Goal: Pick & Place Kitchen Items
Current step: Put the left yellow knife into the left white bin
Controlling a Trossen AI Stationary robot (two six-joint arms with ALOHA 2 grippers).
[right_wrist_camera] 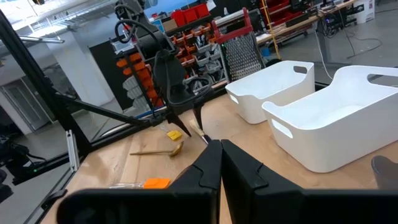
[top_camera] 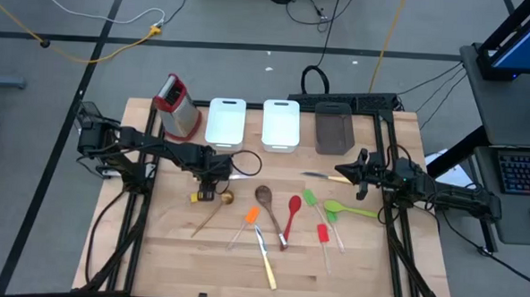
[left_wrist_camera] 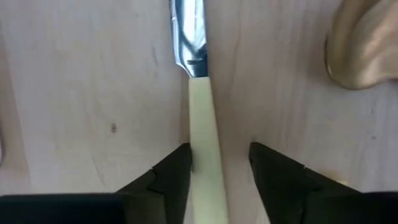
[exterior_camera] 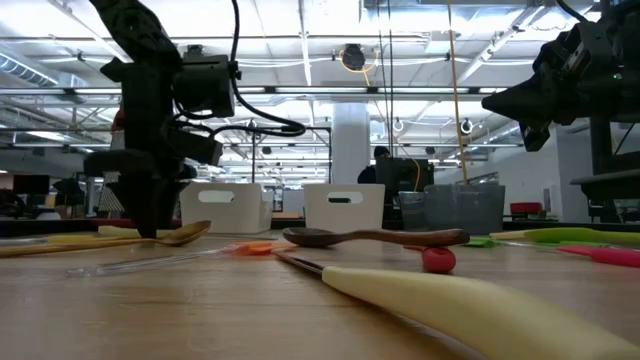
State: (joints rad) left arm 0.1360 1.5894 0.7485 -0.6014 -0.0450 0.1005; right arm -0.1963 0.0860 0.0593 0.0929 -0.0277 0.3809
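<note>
Left gripper (left_wrist_camera: pixel 219 165) sat low at center-left of the high view, fingers (left_wrist_camera: pixel 177 171) straddling the pale knife handle (left_wrist_camera: pixel 204 134), one finger touching, a gap at the other. Right gripper (right_wrist_camera: pixel 220 163) hung pinched closed and empty, right of center. Other utensils (top_camera: pixel 291 218) lay mid-table.

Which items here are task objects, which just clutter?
Job: pale-handled knife between left hand fingers; wooden spoon; red spoon; lime-green spoon; orange spatula.
Lying about: box grater; white bins; grey bin.
</note>
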